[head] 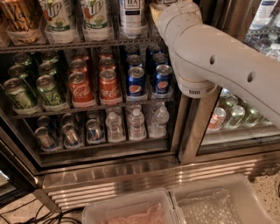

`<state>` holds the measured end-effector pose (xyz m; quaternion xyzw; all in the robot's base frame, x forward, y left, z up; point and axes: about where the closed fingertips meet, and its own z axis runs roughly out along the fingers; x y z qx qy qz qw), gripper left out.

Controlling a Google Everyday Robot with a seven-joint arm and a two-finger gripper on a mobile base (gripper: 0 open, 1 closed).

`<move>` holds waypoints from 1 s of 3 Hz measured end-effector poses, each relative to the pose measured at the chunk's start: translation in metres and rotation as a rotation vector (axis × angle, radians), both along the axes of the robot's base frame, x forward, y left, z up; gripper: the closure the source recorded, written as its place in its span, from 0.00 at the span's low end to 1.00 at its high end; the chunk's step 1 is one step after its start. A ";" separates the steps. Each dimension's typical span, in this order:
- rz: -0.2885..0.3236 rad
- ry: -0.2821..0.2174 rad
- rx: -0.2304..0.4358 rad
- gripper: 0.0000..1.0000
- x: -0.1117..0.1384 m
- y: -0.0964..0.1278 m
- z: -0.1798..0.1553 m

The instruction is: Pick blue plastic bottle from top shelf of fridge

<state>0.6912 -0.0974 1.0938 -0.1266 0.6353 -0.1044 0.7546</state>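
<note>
The blue plastic bottle (132, 16) stands on the top shelf (74, 44) of the fridge (131, 168). Only its lower part shows, with a navy and white "TEA" label; the cap is cut off by the top edge. My white arm (205, 52) reaches in from the right, and its wrist (175, 13) sits just right of the bottle at shelf height. The gripper is past the top edge, out of view.
Two green-and-white 7UP cans (59, 17) and an amber can (19, 19) stand left of the tea bottle. The rack below holds green (48, 89), Coca-Cola (109, 85) and Pepsi cans (136, 81). Below them are water bottles (136, 124), with two white bins (175, 205) on the floor.
</note>
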 end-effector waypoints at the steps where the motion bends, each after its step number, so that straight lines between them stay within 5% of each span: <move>1: -0.005 -0.016 0.031 1.00 -0.013 0.002 0.012; 3: -0.027 -0.030 0.058 1.00 -0.043 0.001 0.027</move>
